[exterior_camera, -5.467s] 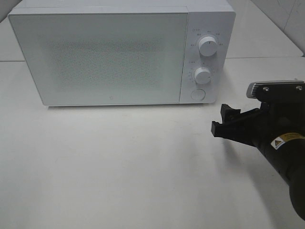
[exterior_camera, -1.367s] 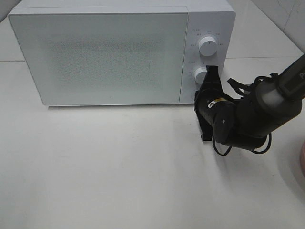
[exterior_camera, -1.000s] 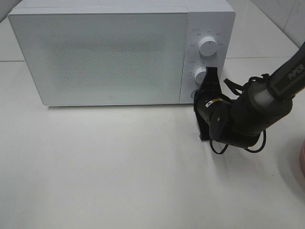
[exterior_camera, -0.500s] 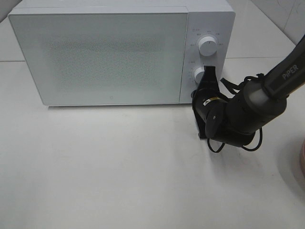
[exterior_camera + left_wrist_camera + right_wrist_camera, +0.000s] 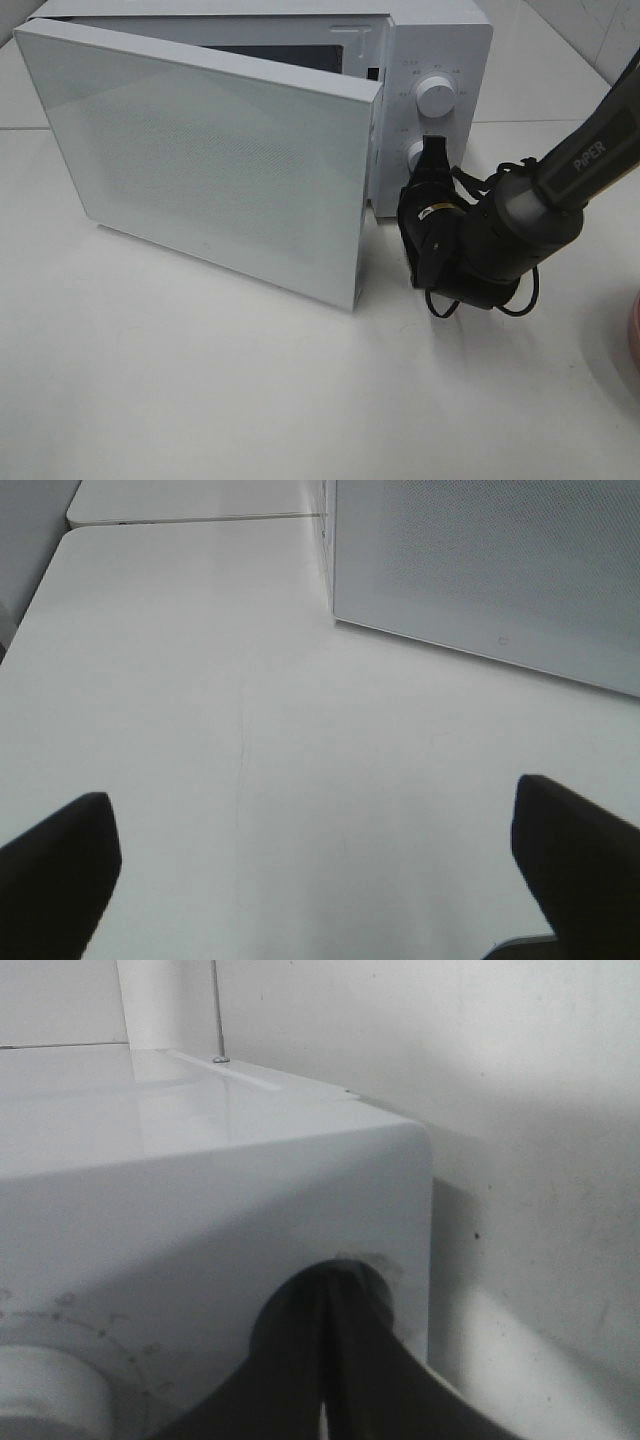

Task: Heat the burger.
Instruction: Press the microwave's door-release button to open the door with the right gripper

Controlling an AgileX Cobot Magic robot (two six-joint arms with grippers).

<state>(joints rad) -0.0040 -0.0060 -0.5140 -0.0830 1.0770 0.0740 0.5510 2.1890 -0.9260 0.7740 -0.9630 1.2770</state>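
The white microwave oven [image 5: 440, 50] stands at the back of the white table [image 5: 250, 400]. Its door [image 5: 210, 160] is swung partly open, with the hinge on the left, so a dark strip of the cavity [image 5: 290, 55] shows behind its top edge. The right gripper [image 5: 325, 1300] is at the control panel, under the upper knob [image 5: 434, 96] and just beside the lower knob [image 5: 415, 153], which it partly hides. In the right wrist view its two fingers [image 5: 290, 1370] are pressed together with nothing between them, and their tips sit in a round recess [image 5: 375, 1270] near the corner of the panel. The black right arm [image 5: 560, 190] reaches in from the right side. The left gripper [image 5: 315, 870] hangs over a bare part of the table in front of the door. Its fingers [image 5: 55, 870] are spread wide and hold nothing. The burger shows in none of the views, so I cannot tell where it is. Only a pink rim [image 5: 634, 340] appears at the right edge of the high view.
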